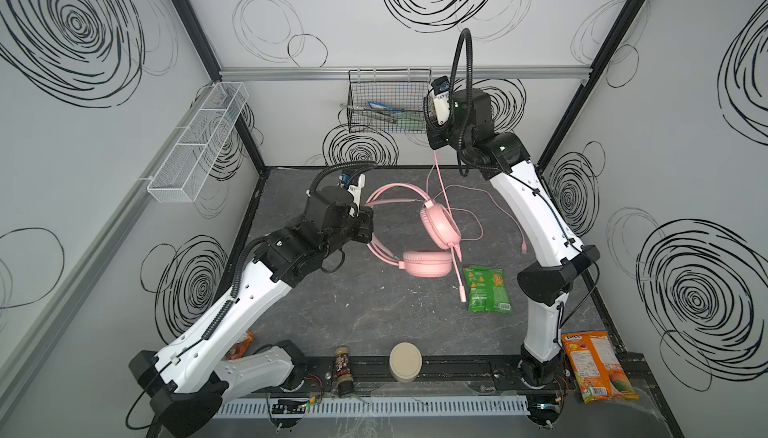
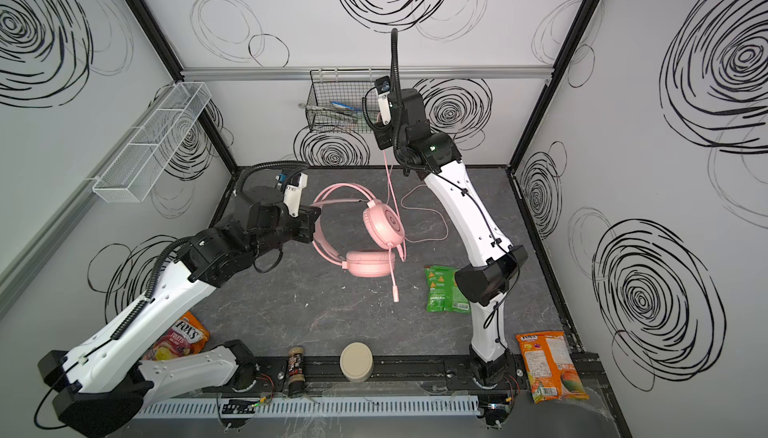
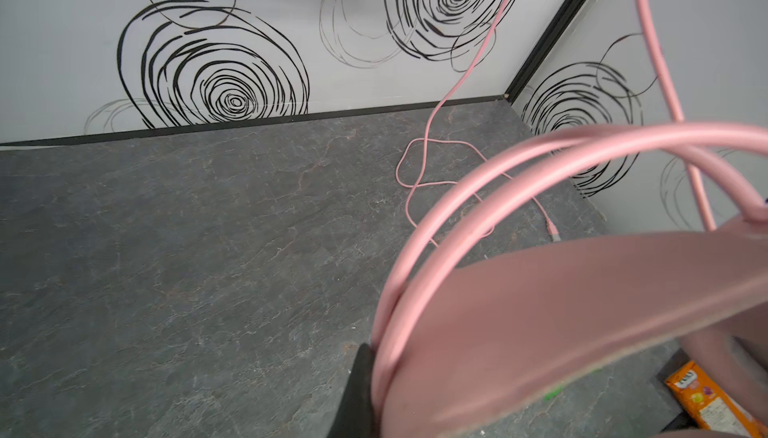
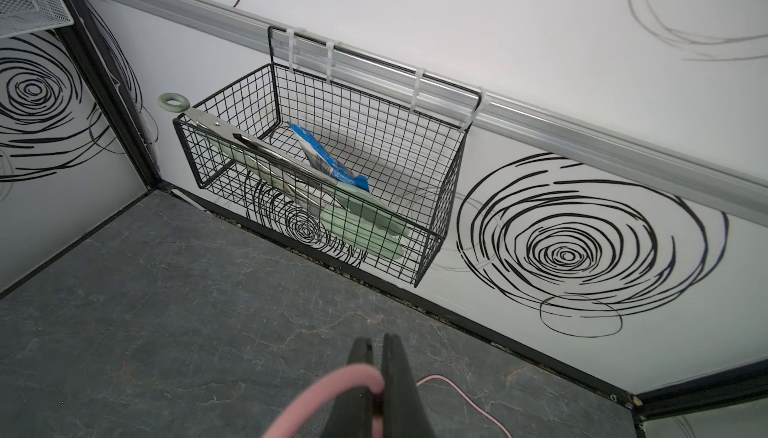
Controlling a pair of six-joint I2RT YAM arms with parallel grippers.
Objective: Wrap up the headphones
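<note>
left pincer [image 1: 368, 225] clamped on headphones [image 1: 439, 222] band, right pincer [image 4: 377, 375] clamped on raised cable [image 4: 345, 372]

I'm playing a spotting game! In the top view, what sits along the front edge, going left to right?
Fox's candy bag → small brown bottle → round beige tub → orange snack bag.

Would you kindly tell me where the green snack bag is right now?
In both top views the green snack bag lies flat on the table, right of centre, just right of the microphone tip of the headphones.
</note>
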